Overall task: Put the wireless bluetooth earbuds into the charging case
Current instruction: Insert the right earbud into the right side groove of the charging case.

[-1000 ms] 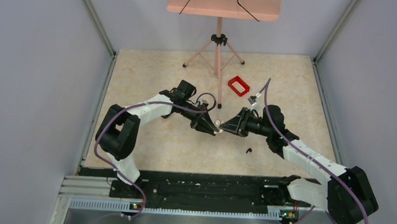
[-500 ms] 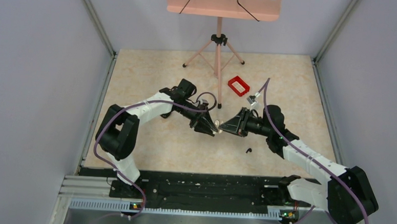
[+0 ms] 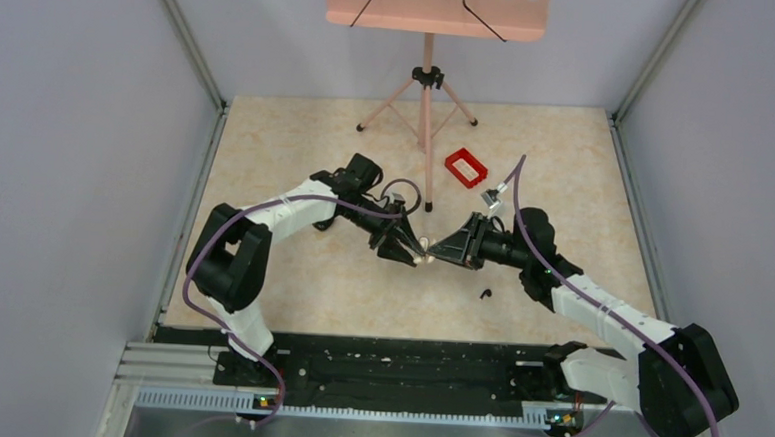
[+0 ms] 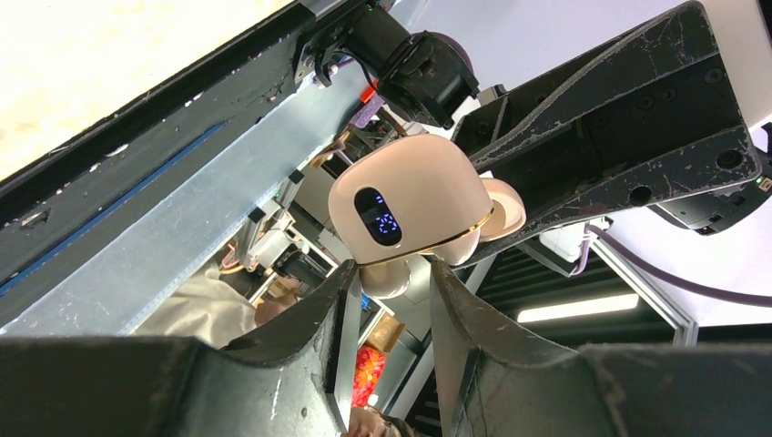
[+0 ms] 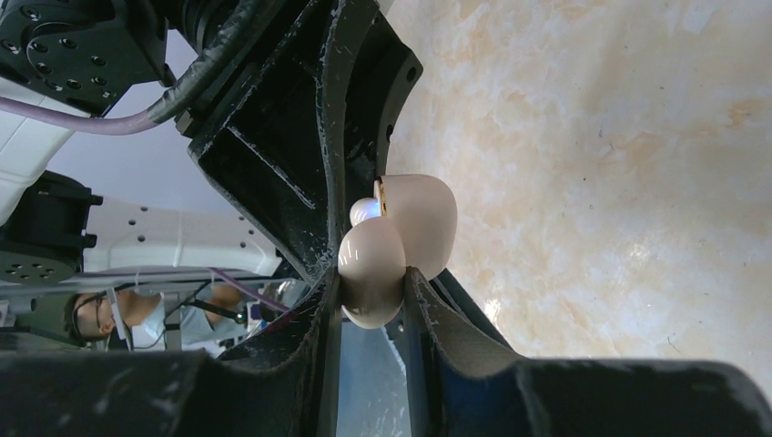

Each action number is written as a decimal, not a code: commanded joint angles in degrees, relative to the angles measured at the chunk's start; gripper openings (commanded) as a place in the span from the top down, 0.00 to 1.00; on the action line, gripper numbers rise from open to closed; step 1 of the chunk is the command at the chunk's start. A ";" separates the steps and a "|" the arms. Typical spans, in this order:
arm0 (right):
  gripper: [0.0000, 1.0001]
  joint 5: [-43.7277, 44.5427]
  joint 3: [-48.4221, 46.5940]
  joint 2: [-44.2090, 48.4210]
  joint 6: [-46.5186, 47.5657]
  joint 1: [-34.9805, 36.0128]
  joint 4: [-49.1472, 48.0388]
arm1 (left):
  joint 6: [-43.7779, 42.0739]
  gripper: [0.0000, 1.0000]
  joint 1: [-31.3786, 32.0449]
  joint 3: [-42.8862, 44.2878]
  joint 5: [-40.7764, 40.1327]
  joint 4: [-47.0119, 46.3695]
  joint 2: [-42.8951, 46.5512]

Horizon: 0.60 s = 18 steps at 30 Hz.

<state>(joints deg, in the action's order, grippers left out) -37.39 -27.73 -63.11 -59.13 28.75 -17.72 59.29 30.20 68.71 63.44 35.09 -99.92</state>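
Note:
The charging case is glossy cream with a gold rim and a small blue-lit display, not black. It hangs above the table middle, held by my right gripper only. My left gripper is part open at a rounded lobe of the case below the display part. My right gripper is shut on another rounded lobe, with the rest of the case beyond it. One tiny black earbud lies on the table near my right arm. The other earbud is out of sight.
A red rectangular tray lies behind the grippers to the right. A pink music stand's tripod stands at the back centre. Grey walls close in the table on the left, right and back.
Both grippers, with the case between them, have barely moved. My left gripper has opened a little; my right grip is unchanged.

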 commanded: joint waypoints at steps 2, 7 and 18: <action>1.00 -3.90 -0.03 1.02 -0.12 1.49 -2.49 | 0.65 0.61 -1.07 0.62 -1.30 -3.78 0.91; 1.00 -4.13 0.01 1.40 -0.15 1.48 -2.17 | 0.57 0.61 -1.09 0.53 -1.41 -3.89 0.81; 1.00 -4.55 0.46 0.80 0.68 1.51 -1.93 | 1.71 0.62 -1.58 -0.51 -0.18 -5.66 1.06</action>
<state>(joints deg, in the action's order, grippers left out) -37.36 -27.73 -63.09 -59.07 28.75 -17.76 59.94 29.69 68.66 63.55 34.83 -99.92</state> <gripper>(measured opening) 0.257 0.384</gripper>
